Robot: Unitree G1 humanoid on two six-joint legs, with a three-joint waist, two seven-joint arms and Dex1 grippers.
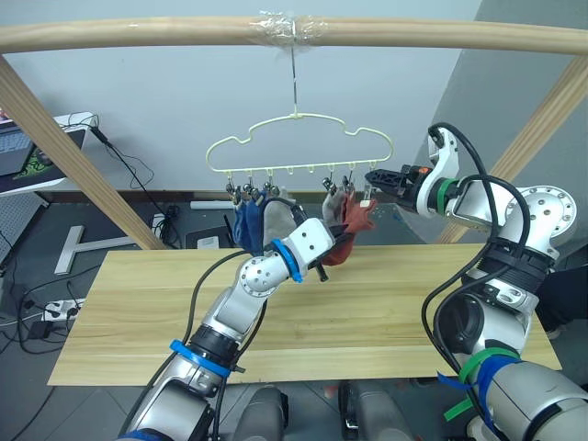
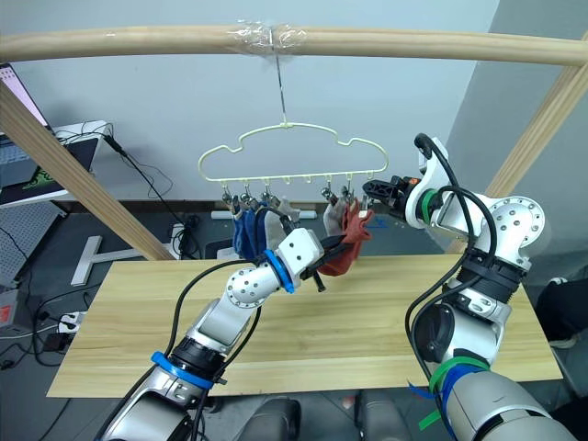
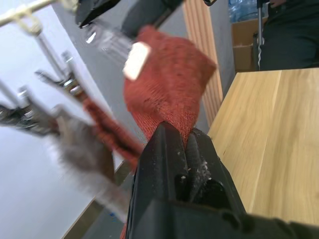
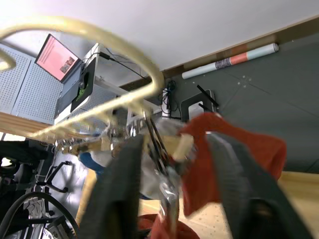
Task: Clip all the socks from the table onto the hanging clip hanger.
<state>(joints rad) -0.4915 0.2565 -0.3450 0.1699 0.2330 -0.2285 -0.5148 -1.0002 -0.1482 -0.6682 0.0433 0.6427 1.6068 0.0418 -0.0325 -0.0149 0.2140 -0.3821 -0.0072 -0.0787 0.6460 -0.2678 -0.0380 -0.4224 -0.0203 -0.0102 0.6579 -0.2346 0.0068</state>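
1. Socks: 5 hang from the clip hanger, 2 blue, 2 light grey and 1 rust-red under the clips toward the right end. The sixth, a rust-red sock, is held up in the jaws of the end clip and is judged just clipped.
2. Left gripper: its 2 black fingers are pressed together on the lower part of the rust-red sock, as the left wrist view shows, the cloth rising straight out from between them. The sock's long axis thus runs upward from this gripper toward the hanger, with a small pale label at the top edge.
3. Right gripper: it reaches in from the robot's right at the level of the clips. In the right wrist view its fingers stand partly open, with the last clip between them and the sock's top edge in that clip's jaws. It grips nothing.
4. Deciding relation: the sock's top edge lies in the jaws of the last clip, and the right gripper is the nearer arm to that clip. The coming move is judged to need the left gripper to let go of the sock and both grippers to draw back, leaving it clipped.
5. Table: the wooden top below carries no sock, so this one is judged the last of 6.
6. Pole frame: the hanger's hook hangs from a taped spot on its top bar, so the hanger may swing when pushed.
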